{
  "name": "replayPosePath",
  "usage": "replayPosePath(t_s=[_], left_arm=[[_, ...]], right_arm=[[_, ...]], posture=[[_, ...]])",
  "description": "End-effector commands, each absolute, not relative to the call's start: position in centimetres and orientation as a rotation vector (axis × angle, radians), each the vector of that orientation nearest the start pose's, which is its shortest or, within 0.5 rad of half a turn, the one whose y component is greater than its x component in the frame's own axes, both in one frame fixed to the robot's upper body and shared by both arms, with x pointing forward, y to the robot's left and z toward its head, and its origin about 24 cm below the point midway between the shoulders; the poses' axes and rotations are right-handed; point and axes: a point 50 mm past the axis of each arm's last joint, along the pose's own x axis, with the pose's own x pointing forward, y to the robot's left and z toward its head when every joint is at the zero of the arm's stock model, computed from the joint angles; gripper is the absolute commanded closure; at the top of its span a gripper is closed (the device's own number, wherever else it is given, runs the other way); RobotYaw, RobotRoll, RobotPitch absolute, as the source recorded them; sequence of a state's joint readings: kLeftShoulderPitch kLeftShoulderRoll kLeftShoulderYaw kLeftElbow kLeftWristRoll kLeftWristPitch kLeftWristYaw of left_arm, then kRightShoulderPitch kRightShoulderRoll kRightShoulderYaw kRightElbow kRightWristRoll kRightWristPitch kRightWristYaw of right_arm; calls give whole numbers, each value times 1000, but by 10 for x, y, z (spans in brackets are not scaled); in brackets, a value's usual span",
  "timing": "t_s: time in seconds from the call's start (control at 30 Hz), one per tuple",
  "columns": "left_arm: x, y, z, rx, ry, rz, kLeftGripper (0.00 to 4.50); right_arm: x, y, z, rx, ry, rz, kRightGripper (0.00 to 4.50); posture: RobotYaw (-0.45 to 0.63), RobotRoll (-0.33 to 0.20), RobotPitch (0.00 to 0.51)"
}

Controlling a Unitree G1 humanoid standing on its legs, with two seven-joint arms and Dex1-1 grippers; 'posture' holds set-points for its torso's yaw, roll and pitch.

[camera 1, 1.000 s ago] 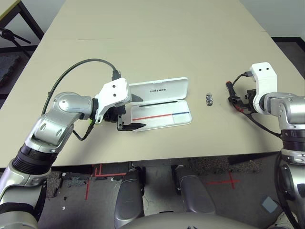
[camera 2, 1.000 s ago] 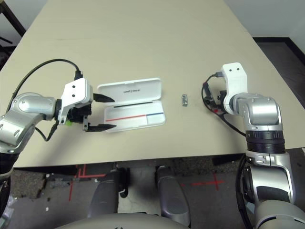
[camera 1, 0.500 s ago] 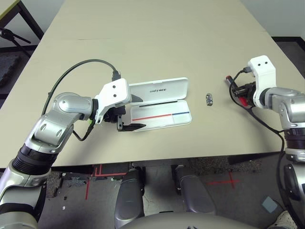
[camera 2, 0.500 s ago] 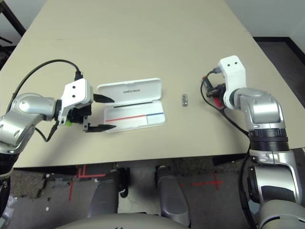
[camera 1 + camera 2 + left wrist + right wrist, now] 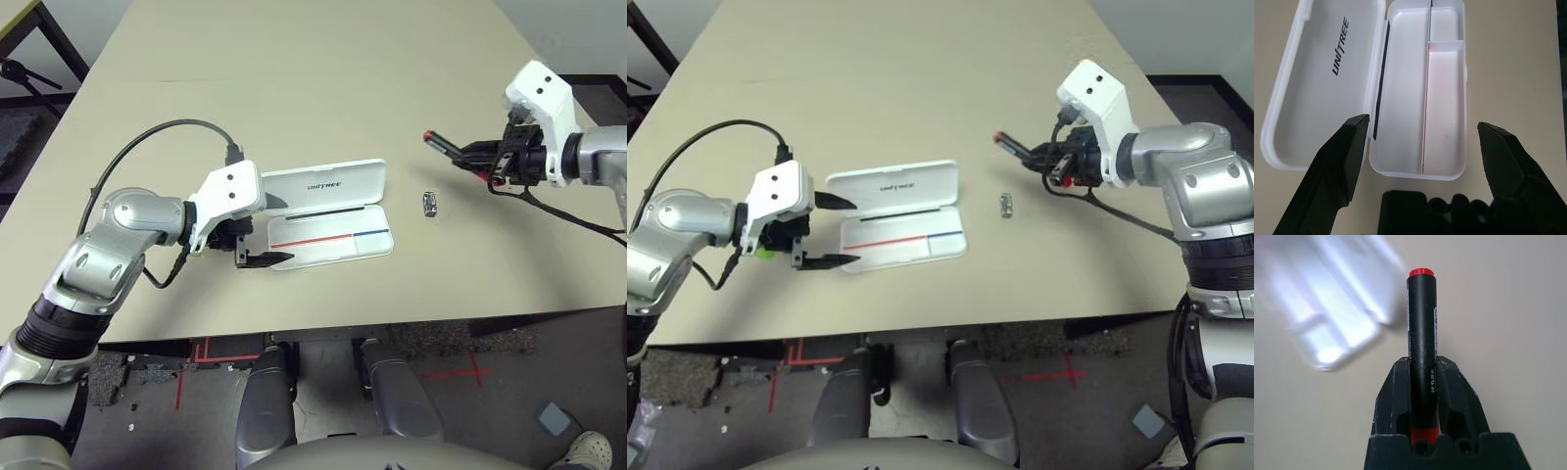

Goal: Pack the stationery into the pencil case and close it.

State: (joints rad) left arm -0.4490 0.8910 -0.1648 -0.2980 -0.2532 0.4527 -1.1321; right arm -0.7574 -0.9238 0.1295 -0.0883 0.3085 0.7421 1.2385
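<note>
Two jaws: left jaws (image 5: 266,232) spread beside the open pencil case (image 5: 328,213) at centre; right jaws (image 5: 487,158) pinching the red marker (image 5: 454,151), upper right.

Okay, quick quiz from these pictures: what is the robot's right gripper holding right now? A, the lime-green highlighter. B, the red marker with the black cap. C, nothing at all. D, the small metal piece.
B: the right gripper is shut on the red marker, held above the table, while the small metal piece lies on the table beside the open pencil case.
</note>
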Motion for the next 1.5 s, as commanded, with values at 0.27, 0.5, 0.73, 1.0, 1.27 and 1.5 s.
replayPosePath(t_s=[0.27,0.5,0.73,1.0,1.27,1.5], left_arm=[[263,192,183,759,260,-1162,0],[259,192,181,758,270,-1152,0],[256,193,178,758,281,-1135,0],[256,192,177,749,281,-1126,0],[256,194,176,730,298,-1096,0],[259,201,174,666,355,-971,0]], right_arm=[[294,-149,213,-633,339,1343,4018],[300,-120,204,-714,311,1428,4018],[310,-101,198,-790,253,1422,4018],[321,-88,180,-932,214,1393,4018],[327,-84,173,-940,158,1350,2956],[330,-90,184,-827,158,1349,286]], posture=[[-55,0,201],[-39,0,203],[-16,0,206],[-8,0,208],[-8,0,206],[-13,0,205]])
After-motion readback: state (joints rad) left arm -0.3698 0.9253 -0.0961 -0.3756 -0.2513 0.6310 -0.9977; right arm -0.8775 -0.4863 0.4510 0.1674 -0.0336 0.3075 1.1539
